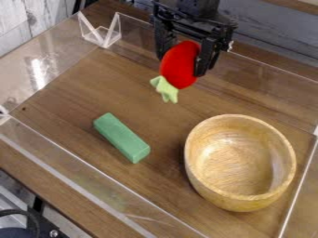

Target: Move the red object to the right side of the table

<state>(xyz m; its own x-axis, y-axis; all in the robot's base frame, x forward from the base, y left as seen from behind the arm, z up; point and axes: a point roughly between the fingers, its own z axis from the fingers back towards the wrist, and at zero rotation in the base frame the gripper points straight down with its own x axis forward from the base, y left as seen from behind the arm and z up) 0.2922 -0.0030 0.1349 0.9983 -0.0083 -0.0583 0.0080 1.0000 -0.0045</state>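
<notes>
The red object (180, 61), a small red toy fruit with a pale green leafy tip pointing down and left, hangs in my gripper above the far middle of the table (74, 88). My black gripper (185, 63) points straight down over it, jaws closed on it, one finger on each side of the fruit. A sliver of gap shows by the right finger, but the jaws are pressed on the fruit. The fruit hangs clear above the wood.
A green rectangular block (122, 137) lies left of centre. A round wooden bowl (240, 192) stands at the front right. A small clear plastic stand (99, 30) is at the far left corner. Low clear walls (74, 181) border the tabletop.
</notes>
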